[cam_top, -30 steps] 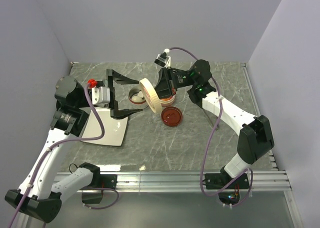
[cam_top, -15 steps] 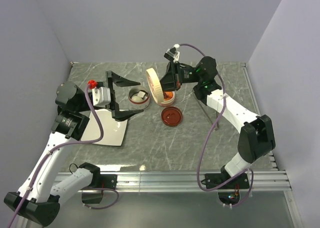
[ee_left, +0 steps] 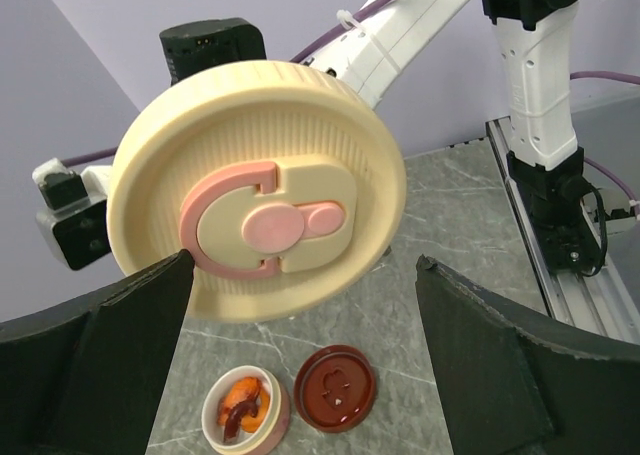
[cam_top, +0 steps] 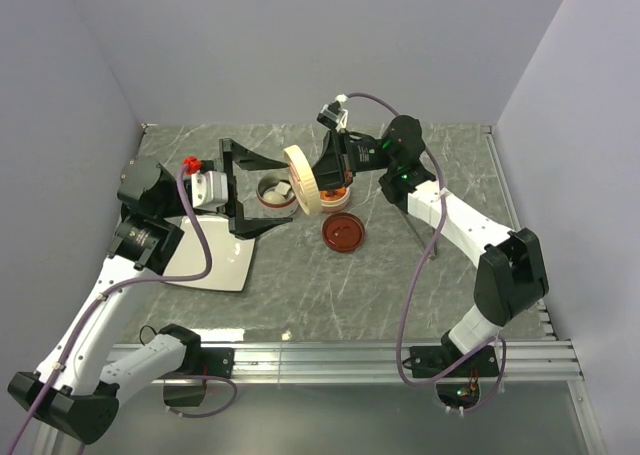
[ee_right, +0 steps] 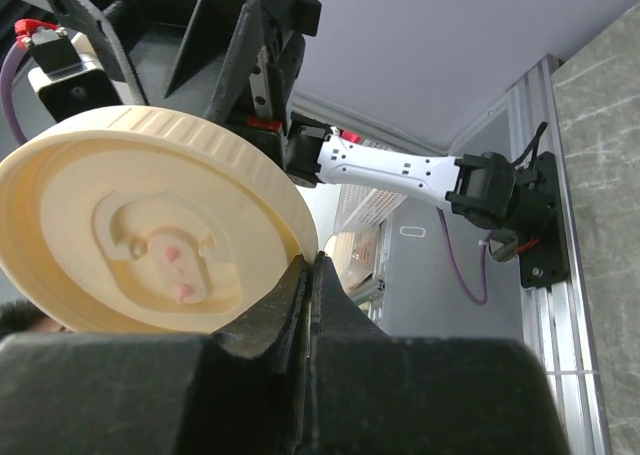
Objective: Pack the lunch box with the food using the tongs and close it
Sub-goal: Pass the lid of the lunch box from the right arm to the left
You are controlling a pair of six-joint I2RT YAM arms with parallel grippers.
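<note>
Cream plastic takes up part of both wrist views. The round lunch box lid [cam_top: 302, 180] stands on edge above the table, and my right gripper [cam_top: 318, 178] is clenched on its rim, both fingers pressed together over the edge in the right wrist view. The lid's pink latch side faces my left arm and its plain underside faces the right wrist camera.

My left gripper [cam_top: 281, 192] is released with its jaws spread wide, and the lid stands just beyond the gap between them. I cannot tell whether either fingertip touches it.

On the grey marbled table [cam_top: 400, 295], a small round cup [cam_top: 268, 199] with a pale piece inside sits at 8 o'clock of the lid, between the left fingertips in the top view. A second cup [ee_left: 283, 415] holding orange fried bits [ee_left: 243, 412] sits on the far side of the lid. A dark red disc [cam_top: 343, 232] lies just beside it, at 5 o'clock of the lid. The white square plate [cam_top: 205, 255] lies further out at 8 o'clock, partly under my left arm.
</note>
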